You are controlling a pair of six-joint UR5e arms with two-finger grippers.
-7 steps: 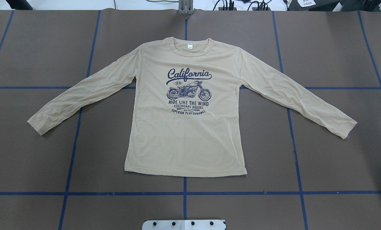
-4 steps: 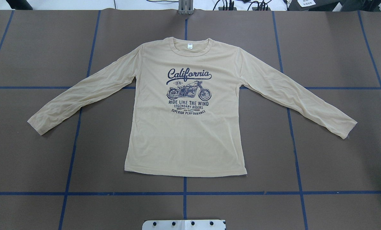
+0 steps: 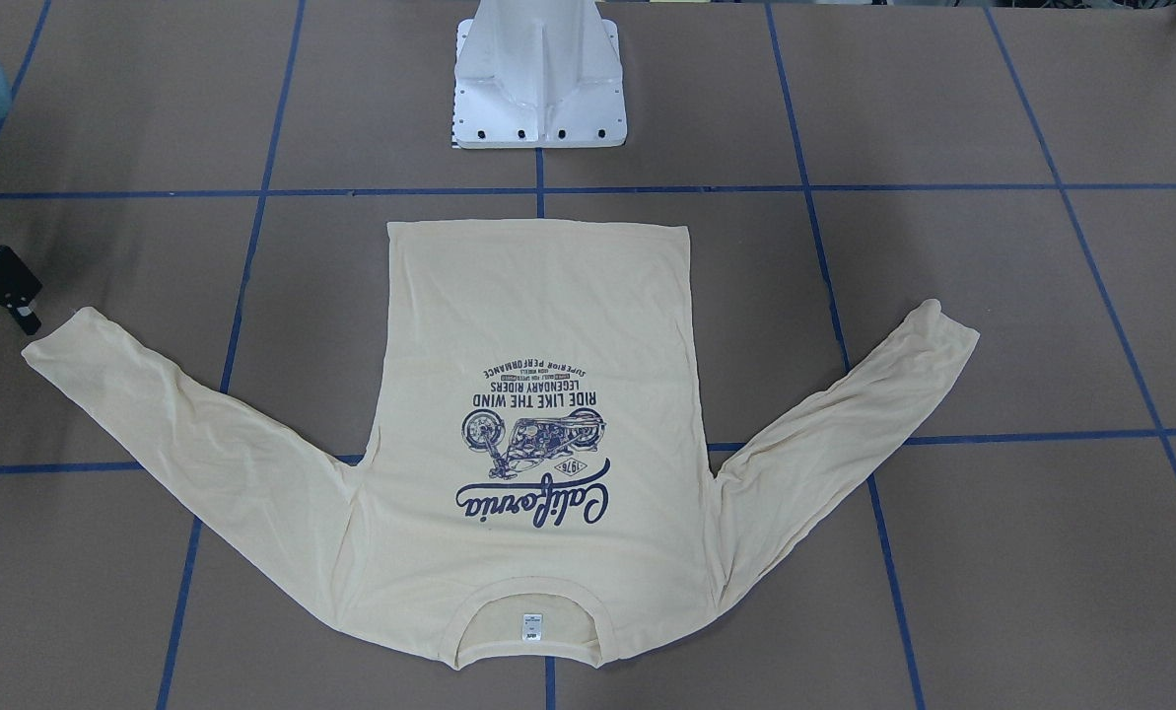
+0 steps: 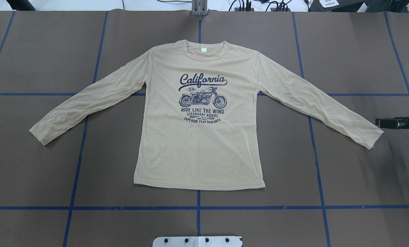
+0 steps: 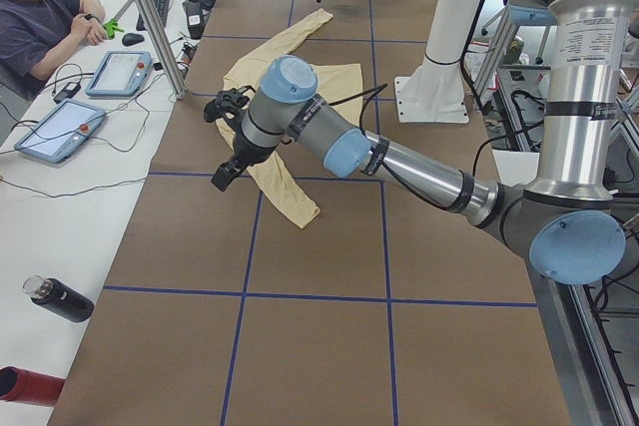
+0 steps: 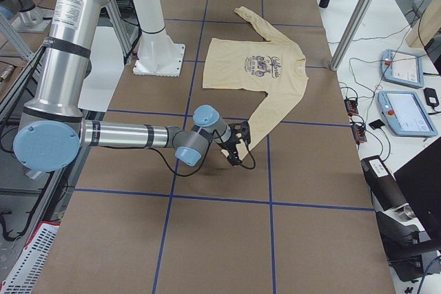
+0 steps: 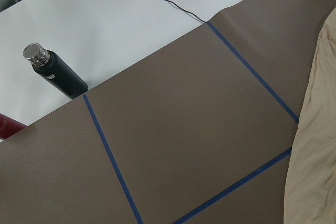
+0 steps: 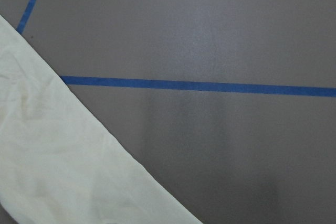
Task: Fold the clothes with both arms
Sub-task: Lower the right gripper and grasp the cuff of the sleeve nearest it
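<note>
The cream-yellow long-sleeved T-shirt (image 4: 197, 151) lies flat and print up on the brown table, collar away from the robot and both sleeves spread out; it also shows in the front view (image 3: 538, 296). My right gripper (image 4: 378, 122) comes in from the right edge, just outside the right cuff (image 4: 370, 137), a little above the table. Its jaws look open and empty. In the front view this gripper (image 3: 16, 296) is beside the cuff (image 3: 50, 345). My left gripper (image 5: 226, 142) shows only in the left side view, held high, out to the left of the left sleeve (image 5: 280, 187); I cannot tell its state.
The white pedestal base (image 3: 540, 89) stands near the hem. A black bottle (image 7: 55, 74) and a red one (image 5: 25, 386) lie on the white bench past the table's left end. An operator (image 5: 40, 17) sits there with tablets. Blue tape lines (image 4: 197, 207) grid the table.
My right gripper has come into the overhead view from the right edge, next to the right cuff. The shirt has not moved.
</note>
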